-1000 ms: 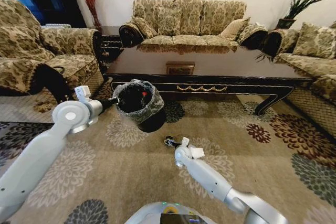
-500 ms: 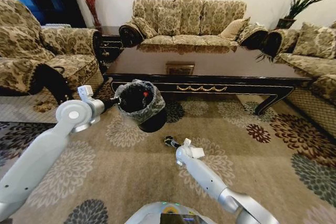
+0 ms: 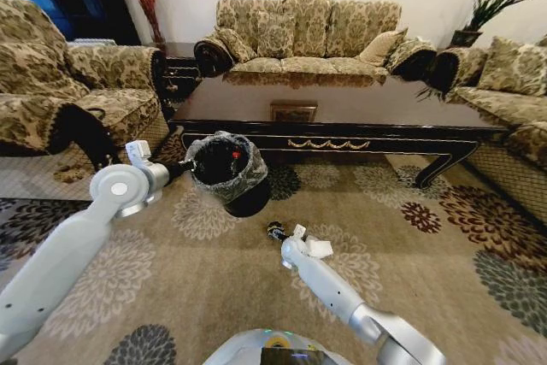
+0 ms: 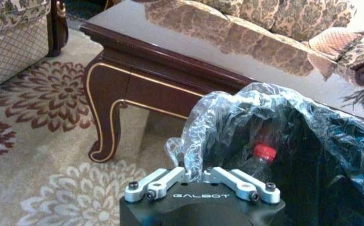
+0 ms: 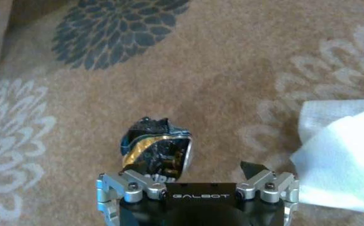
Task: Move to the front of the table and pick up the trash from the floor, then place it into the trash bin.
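Behind the bin and trash the table [image 3: 342, 117] spans the floor [image 3: 214, 271]; left gripper [image 4: 199, 178] is pinched on the trash bin [image 3: 229, 170] rim, tipping it toward the trash. Right gripper [image 5: 198, 176], fingers spread, hovers around a dark crushed piece [image 5: 157, 148], white paper [image 5: 339, 155] just beside.

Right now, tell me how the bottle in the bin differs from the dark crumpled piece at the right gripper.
The bottle lies inside the trash bin, which the left gripper grips at its bag-lined rim; the dark crumpled piece sits between the right gripper's open fingers above the carpet. The bottle is clear with a red cap; the piece is dark with a gold streak. Both are trash.
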Controlling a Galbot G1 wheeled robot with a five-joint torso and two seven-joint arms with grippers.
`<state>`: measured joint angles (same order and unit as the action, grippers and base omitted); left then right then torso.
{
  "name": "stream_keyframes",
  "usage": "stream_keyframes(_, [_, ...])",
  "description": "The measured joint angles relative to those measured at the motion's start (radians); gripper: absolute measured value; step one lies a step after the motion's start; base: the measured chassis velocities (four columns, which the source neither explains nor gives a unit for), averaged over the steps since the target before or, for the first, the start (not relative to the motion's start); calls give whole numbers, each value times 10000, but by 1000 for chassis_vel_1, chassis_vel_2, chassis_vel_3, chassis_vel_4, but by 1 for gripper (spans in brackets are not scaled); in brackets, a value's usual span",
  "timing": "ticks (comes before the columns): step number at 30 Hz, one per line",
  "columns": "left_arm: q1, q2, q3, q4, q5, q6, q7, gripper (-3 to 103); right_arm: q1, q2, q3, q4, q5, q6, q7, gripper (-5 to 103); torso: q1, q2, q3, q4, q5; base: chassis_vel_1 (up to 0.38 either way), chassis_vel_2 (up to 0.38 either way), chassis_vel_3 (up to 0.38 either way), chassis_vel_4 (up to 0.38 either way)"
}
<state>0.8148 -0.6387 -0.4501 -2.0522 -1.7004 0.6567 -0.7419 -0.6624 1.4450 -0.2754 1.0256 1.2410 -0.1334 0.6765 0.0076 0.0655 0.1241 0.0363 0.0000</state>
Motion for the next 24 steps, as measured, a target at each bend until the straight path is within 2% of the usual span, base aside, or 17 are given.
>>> stream_keyframes(1, [11, 0, -4, 0, 5, 0, 0, 4, 17, 21, 1, -34, -16, 5, -23, 99, 0, 0, 0, 0, 0, 0, 0, 0, 0])
stream_keyframes(3, [49, 2, -12, 0, 35, 0, 0, 4, 82, 71, -17, -144, -87, 67, -149, 89, 0, 0, 0, 1, -1, 0, 0, 0, 0])
stream_keyframes(4, [49, 2, -12, 0, 35, 0, 0, 4, 82, 71, -17, -144, -87, 67, -149, 89, 0, 0, 0, 1, -1, 0, 0, 0, 0])
stream_keyframes(6, [44, 0, -14, 3, 42, -1, 1, 4, 124, 76, -84, -207, -107, 79, -187, 79, 0, 0, 0, 0, 0, 0, 0, 0, 0])
stream_keyframes(7, [44, 0, -14, 3, 42, -1, 1, 4, 124, 76, -84, -207, -107, 79, -187, 79, 0, 0, 0, 0, 0, 0, 0, 0, 0])
stream_keyframes(10, [11, -16, 24, 10, 59, -5, 4, 4, 130, 58, -141, -274, -137, 81, -248, 62, 0, 0, 0, 0, 0, 0, 0, 0, 0])
stream_keyframes(12, [11, -18, 31, 10, 64, -5, 4, 4, 131, 55, -145, -293, -149, 87, -272, 62, 0, 0, 0, 0, 0, 0, 0, 0, 0])
stream_keyframes(13, [18, -24, 36, 10, 77, -5, 5, 4, 131, 55, -150, -329, -191, 116, -329, 57, 0, 0, 0, 0, 0, 0, 0, 0, 0])
stream_keyframes(14, [50, -35, 38, 13, 106, -6, 7, 4, 133, 61, -152, -375, -273, 199, -459, 46, 0, 0, 0, -1, 0, 0, 0, 0, 0])
stream_keyframes(16, [75, -39, 38, 15, 125, -6, 9, 4, 134, 70, -156, -388, -302, 229, -510, 46, 0, 0, 0, -1, 0, 0, 0, 0, 0])
stream_keyframes(17, [109, -43, 36, 16, 145, -6, 13, 4, 136, 86, -188, -400, -321, 252, -552, 40, 0, 0, 0, 0, 0, 0, 0, 0, 0])
stream_keyframes(18, [109, -43, 36, 16, 145, -6, 13, 4, 136, 86, -188, -400, -321, 252, -552, 40, 0, 0, 0, 0, 0, 0, 0, 0, 0])
stream_keyframes(19, [133, -44, 33, 16, 156, -6, 15, 4, 136, 98, -226, -411, -343, 272, -589, 35, 0, 0, 0, 0, 0, 0, 0, 0, 0])
stream_keyframes(20, [164, -44, 20, 16, 165, -6, 17, 4, 136, 121, -304, -428, -395, 308, -647, 24, 0, 0, 0, 0, 0, 0, 0, 0, 0])
stream_keyframes(22, [176, -44, 7, 15, 168, -6, 18, 4, 137, 139, -354, -434, -417, 310, -656, 24, 0, 0, 0, 0, 0, 0, 0, 0, 0])
stream_keyframes(24, [184, -36, -11, 12, 170, -6, 21, 4, 136, 185, -438, -456, -461, 307, -657, 14, 0, 0, 0, 0, 0, 0, 0, 0, 0])
